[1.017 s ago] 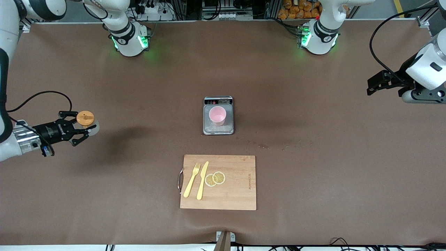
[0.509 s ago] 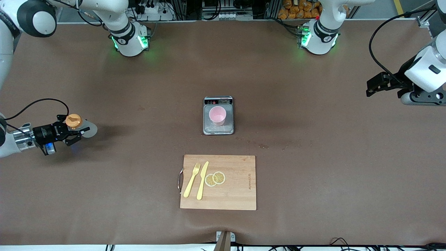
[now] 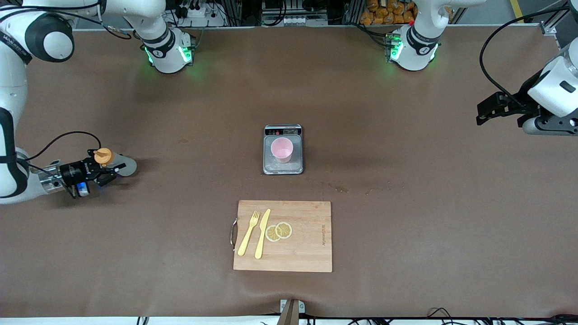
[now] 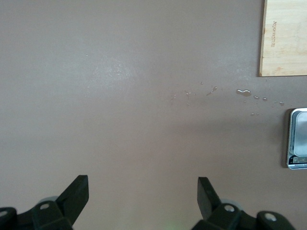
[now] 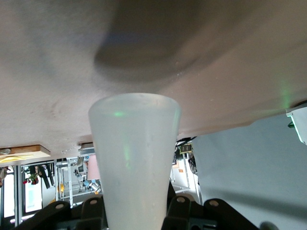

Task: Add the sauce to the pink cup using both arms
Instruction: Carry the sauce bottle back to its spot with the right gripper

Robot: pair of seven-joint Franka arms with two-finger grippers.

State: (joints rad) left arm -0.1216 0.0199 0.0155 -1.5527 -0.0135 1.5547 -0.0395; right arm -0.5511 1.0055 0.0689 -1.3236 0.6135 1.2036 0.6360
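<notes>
The sauce bottle [image 3: 118, 164], translucent whitish with an orange cap [image 3: 103, 155], is low at the table near the right arm's end. My right gripper [image 3: 107, 169] is shut on its body; in the right wrist view the bottle [image 5: 134, 158] fills the gap between the fingers. The pink cup [image 3: 282, 150] stands upright on a small scale [image 3: 283, 169] at the table's middle. My left gripper [image 3: 481, 115] is open and empty, held over the left arm's end of the table; its fingertips stand wide apart in the left wrist view [image 4: 141, 186].
A wooden cutting board [image 3: 309, 253] lies nearer the front camera than the scale, with a yellow fork [image 3: 249, 233], a yellow knife [image 3: 262, 233] and lemon slices [image 3: 279, 231] on it. Small drops [image 4: 243, 92] dot the table between board [image 4: 285, 38] and scale [image 4: 297, 139].
My right gripper has come down toward the table with the sauce bottle held in it. The left arm has barely shifted. The cup and scale have not moved.
</notes>
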